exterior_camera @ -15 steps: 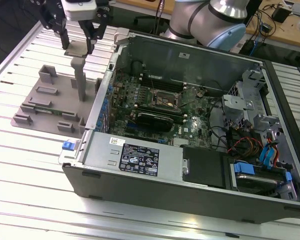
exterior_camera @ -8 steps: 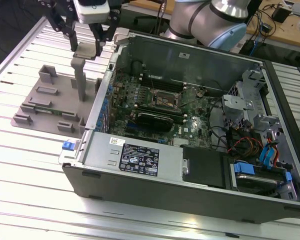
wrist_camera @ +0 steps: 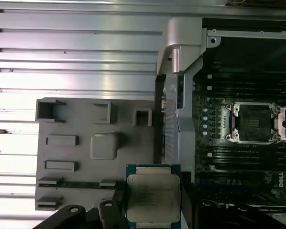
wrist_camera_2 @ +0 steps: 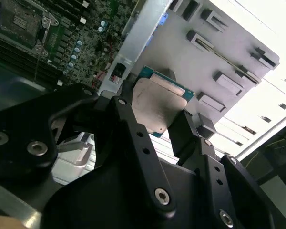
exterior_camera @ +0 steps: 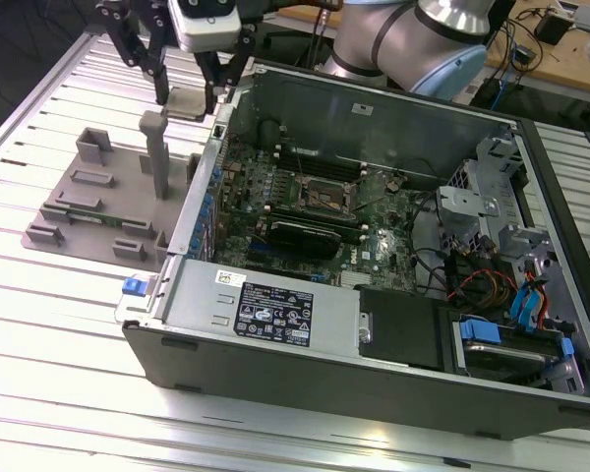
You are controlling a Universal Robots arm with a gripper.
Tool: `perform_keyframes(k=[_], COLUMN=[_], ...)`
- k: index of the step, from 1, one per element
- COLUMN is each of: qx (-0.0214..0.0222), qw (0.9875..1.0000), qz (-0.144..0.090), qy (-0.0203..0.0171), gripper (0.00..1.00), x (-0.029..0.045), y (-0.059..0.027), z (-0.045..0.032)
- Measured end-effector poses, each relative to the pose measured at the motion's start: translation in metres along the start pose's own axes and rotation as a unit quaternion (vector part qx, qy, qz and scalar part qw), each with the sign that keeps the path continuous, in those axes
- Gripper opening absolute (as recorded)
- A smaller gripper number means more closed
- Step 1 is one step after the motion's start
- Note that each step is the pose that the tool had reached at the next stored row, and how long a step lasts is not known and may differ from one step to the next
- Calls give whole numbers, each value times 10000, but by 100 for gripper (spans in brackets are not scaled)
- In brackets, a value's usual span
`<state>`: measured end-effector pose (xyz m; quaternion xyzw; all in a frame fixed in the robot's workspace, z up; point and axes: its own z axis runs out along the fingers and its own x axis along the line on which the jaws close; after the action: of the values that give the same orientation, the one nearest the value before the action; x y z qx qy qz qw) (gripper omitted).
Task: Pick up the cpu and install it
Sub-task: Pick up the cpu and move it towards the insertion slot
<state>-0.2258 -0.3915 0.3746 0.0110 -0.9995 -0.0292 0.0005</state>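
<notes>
**A:** Status?
**B:** The gripper [exterior_camera: 187,96] is clamped on the cpu [exterior_camera: 186,105] by two opposite edges. It's in the upper left of the exterior view, above the grey plastic fixture tray [exterior_camera: 88,211] and beside the PC case [exterior_camera: 275,359].
**A:** Handling?
**B:** Flat square, dull silver lid, teal rim. Carry it level, edges only, squared to the metal-framed socket [exterior_camera: 320,192] mid-frame.

- The cpu [wrist_camera: 152,198] is topped in dull silver and edged in teal-green.
- The gripper [wrist_camera_2: 155,112] is finished in matte black.
- The parts tray [exterior_camera: 88,211] is moulded in plain grey.
- The table [exterior_camera: 39,305] is striped with silvery ridges and dark grooves.
- The motherboard [exterior_camera: 379,197] is coloured green.
- The computer case [exterior_camera: 305,379] is painted dark grey, and its clip [exterior_camera: 133,286] blue.
</notes>
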Motion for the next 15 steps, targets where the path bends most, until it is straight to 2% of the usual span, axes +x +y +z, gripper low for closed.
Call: perform_keyframes(k=[2,5,8,10,15], qx=[0,0,0,0,0], qw=[10000,10000,10000,10000,10000], qz=[0,0,0,0,0], qy=[0,0,0,0,0], gripper=[54,54,54,54,54], x=[-50,-204,-292,-382,-532], y=[-4,-14,-20,-27,-38], z=[0,-1,-1,-2,-2])
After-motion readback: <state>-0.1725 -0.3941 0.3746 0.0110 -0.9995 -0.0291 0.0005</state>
